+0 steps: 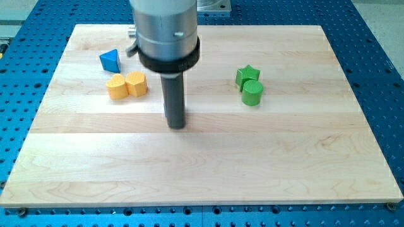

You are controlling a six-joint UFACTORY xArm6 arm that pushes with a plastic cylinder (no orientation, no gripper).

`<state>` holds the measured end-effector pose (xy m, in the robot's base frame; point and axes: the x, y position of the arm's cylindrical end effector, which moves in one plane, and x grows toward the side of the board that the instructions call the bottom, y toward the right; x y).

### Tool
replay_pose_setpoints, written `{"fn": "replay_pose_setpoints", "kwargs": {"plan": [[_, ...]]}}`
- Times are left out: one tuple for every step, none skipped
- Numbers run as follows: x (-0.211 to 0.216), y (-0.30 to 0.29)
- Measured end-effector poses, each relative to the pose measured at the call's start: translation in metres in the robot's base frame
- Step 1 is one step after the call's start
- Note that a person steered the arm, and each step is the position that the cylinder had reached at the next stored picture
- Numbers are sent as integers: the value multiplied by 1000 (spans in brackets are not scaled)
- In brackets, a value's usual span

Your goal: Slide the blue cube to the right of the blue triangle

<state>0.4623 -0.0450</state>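
Note:
The blue triangle [110, 60] lies near the board's upper left. A sliver of the blue cube shows just behind my rod, at its left edge; the arm's wide body covers part of the board's top middle. My tip [176, 125] rests on the wooden board [208, 164] near its middle. It is below and to the right of the blue triangle and is right up against the blue cube.
Two yellow blocks [117, 87] [136, 83] sit side by side, touching, just below the blue triangle and left of my rod. A green star [247, 74] and a green cylinder [252, 93] touch each other on the right. A blue perforated table [19, 94] surrounds the board.

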Motion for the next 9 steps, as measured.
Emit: {"fn": "replay_pose_setpoints", "kwargs": {"plan": [[-52, -3], [-96, 7], [-97, 4], [-104, -25], [-104, -95], [-104, -107], [-104, -75], [-102, -5], [-60, 32]]}}
